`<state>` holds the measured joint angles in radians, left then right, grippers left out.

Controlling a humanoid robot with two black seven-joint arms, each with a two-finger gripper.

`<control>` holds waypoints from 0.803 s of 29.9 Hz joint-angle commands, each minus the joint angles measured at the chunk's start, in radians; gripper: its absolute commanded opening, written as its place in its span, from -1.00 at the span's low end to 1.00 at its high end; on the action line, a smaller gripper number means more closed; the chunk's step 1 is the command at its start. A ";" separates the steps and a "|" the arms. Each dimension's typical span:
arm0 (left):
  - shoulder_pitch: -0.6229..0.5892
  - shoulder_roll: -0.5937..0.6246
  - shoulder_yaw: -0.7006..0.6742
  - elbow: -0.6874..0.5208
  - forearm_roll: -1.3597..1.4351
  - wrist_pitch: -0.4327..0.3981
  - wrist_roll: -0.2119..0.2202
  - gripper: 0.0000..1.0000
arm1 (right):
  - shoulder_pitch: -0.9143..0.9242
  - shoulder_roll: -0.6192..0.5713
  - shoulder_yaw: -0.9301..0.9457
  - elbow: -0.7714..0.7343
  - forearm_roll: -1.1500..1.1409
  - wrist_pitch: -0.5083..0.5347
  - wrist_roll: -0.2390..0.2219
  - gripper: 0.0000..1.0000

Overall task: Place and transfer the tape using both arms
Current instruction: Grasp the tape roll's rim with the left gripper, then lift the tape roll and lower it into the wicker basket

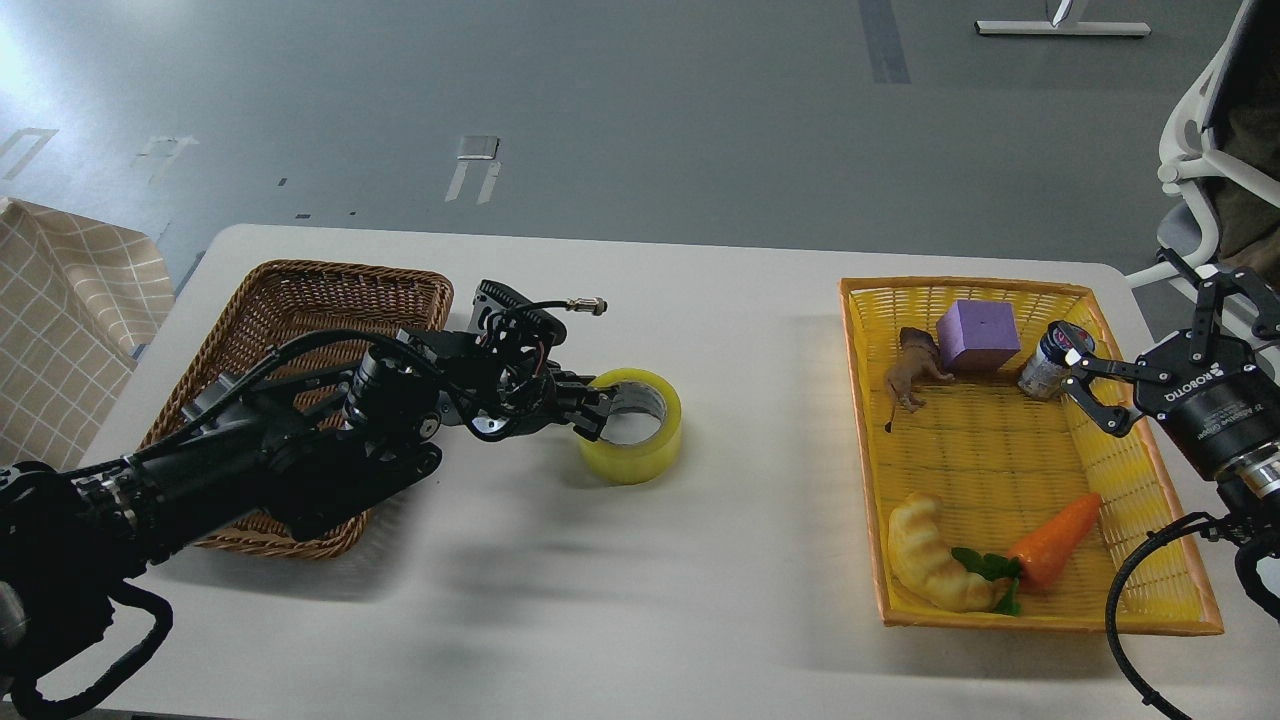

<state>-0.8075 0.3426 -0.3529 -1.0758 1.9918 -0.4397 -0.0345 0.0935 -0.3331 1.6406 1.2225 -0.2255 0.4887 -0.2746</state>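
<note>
The yellow tape (640, 452) sits on the white table (620, 600) left of centre, its hole facing up and slightly tilted. My left gripper (597, 408) comes in from the left and is shut on the roll's left wall, one finger inside the core. My right gripper (1095, 392) is open and empty, hovering over the right rim of the yellow basket (860, 420), next to a small can (1043, 366).
A brown wicker basket (300, 290) lies under my left arm. The yellow basket holds a purple block (978, 335), a toy animal (910, 375), a croissant toy (930, 555) and a carrot toy (1060, 540). A white chair (1195, 150) stands at the far right.
</note>
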 commanded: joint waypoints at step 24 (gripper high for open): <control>-0.108 0.608 -0.001 -0.144 -0.228 0.039 -0.116 -1.00 | 0.000 0.003 -0.001 0.000 0.002 0.000 0.000 0.99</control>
<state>-0.9412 0.8920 -0.3565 -1.2208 1.7924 -0.4225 -0.1338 0.0931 -0.3310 1.6411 1.2241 -0.2239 0.4887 -0.2745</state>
